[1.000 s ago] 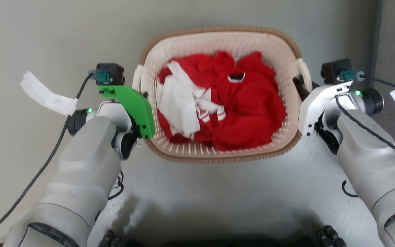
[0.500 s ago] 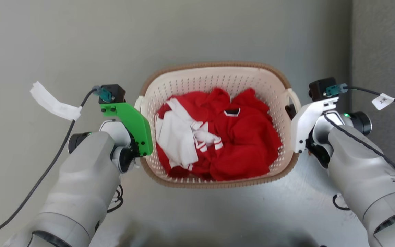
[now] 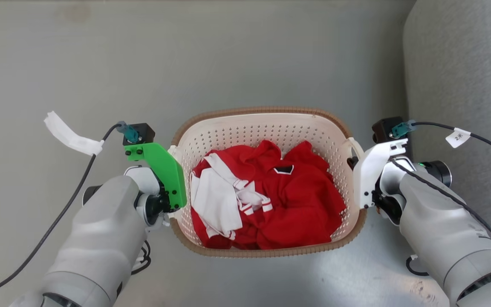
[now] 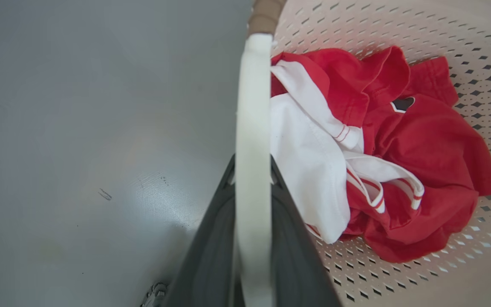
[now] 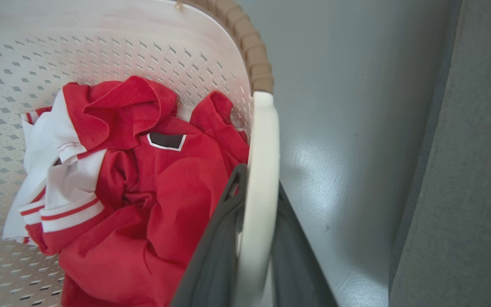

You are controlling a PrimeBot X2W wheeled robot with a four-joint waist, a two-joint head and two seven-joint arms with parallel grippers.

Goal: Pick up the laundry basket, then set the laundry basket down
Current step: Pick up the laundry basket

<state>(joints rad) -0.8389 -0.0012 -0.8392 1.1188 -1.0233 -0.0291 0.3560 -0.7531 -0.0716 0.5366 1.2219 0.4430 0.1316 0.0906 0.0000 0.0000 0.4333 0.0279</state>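
Over the grey floor, the laundry basket hangs between both arms, holding crumpled red-and-white clothes. The left gripper has its jaws clenched on the left loop handle. The right gripper has its jaws clenched on the right loop handle.

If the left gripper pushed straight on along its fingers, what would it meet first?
The left gripper, shut on the white loop handle of the cream perforated plastic laundry basket, would push down across that handle and likely meet the basket's outer side or the grey floor below first, though depth is unclear.
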